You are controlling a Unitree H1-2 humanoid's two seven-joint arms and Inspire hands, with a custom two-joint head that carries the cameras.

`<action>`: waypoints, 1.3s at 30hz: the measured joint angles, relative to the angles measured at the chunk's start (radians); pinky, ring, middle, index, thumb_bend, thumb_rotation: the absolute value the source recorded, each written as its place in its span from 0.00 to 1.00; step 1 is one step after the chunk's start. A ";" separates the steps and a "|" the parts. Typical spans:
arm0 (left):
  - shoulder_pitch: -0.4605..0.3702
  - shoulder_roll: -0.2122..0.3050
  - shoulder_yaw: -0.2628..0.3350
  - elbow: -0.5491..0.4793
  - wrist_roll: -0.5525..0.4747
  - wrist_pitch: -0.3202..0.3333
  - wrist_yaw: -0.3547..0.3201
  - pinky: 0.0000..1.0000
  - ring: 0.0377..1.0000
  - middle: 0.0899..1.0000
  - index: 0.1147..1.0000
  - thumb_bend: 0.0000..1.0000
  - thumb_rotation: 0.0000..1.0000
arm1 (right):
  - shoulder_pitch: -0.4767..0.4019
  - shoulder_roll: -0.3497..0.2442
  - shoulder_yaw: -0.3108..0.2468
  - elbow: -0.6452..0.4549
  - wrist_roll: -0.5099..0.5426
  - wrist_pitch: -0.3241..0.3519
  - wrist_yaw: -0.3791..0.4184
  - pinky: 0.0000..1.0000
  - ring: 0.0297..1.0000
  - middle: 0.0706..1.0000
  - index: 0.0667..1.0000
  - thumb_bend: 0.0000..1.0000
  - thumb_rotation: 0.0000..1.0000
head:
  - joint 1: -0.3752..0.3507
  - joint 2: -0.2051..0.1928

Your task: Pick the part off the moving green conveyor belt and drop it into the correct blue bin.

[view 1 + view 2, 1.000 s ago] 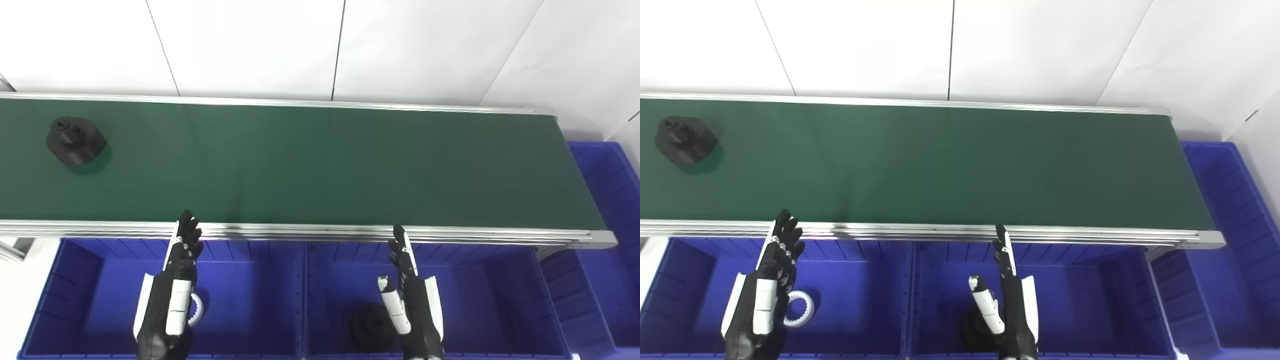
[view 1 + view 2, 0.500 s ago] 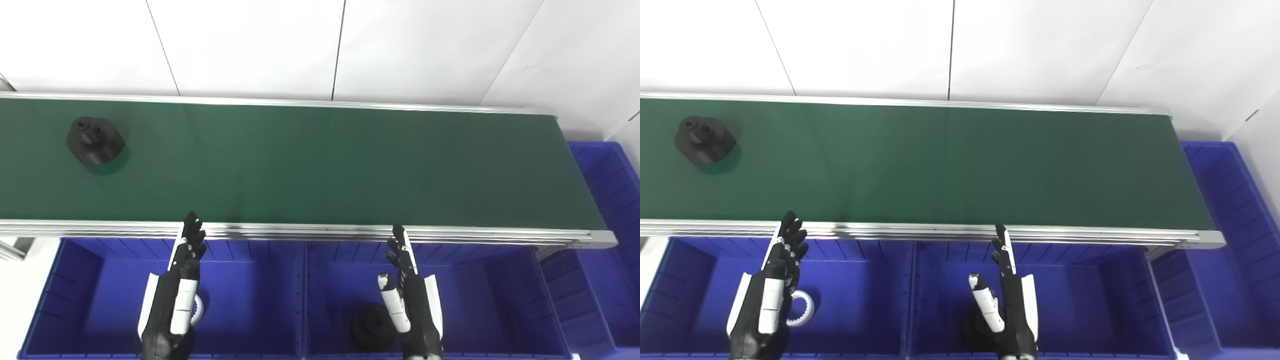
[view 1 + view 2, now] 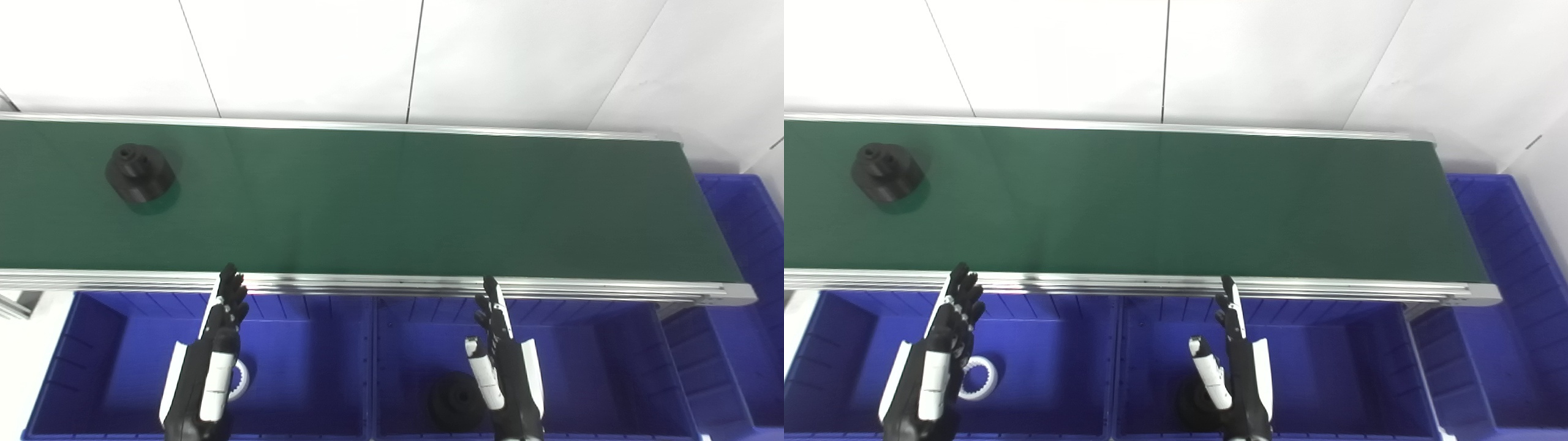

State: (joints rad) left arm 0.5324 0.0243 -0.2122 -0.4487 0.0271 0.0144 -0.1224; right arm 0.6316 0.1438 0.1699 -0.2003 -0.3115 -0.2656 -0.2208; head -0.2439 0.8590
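Note:
A black round part [image 3: 139, 180] with a raised hub rides on the green conveyor belt [image 3: 392, 202] at its left end. My left hand [image 3: 208, 367] is open and empty over the left blue bin [image 3: 98, 343], below the belt's near rail and to the right of the part. My right hand [image 3: 502, 373] is open and empty over the middle blue bin [image 3: 588, 367]. A white toothed ring [image 3: 979, 378] lies in the left bin, partly hidden by my left hand. A black round part [image 3: 453, 401] lies in the middle bin beside my right hand.
A third blue bin [image 3: 744, 245] stands past the belt's right end. The belt's metal near rail [image 3: 367, 285] runs between the belt and the bins. A white panelled wall [image 3: 392, 55] stands behind the belt.
The black part has ridden to the right along the belt. My left hand has drawn back a little towards the bottom edge. My right hand has barely moved.

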 measured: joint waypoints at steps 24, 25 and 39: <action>-0.013 -0.006 -0.017 0.009 0.000 -0.003 0.002 1.00 1.00 1.00 1.00 0.62 0.97 | -0.001 -0.003 -0.005 0.000 0.011 0.000 0.001 0.89 0.95 0.99 1.00 0.74 1.00 | 0.003 -0.009; -0.013 -0.006 -0.016 0.009 0.000 -0.003 0.002 1.00 1.00 1.00 1.00 0.62 0.97 | 0.000 -0.003 -0.005 0.000 0.012 0.000 0.001 0.88 0.95 0.99 1.00 0.74 1.00 | 0.003 -0.009; -0.025 -0.015 -0.033 0.036 0.046 -0.022 0.020 1.00 1.00 1.00 1.00 0.67 0.96 | 0.001 -0.004 -0.005 0.000 0.026 0.000 0.004 0.87 0.94 1.00 1.00 0.74 1.00 | 0.018 -0.038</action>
State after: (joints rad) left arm 0.5078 0.0095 -0.2447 -0.4132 0.0729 -0.0076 -0.1028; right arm 0.6329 0.1400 0.1647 -0.2004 -0.2855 -0.2653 -0.2167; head -0.2256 0.8208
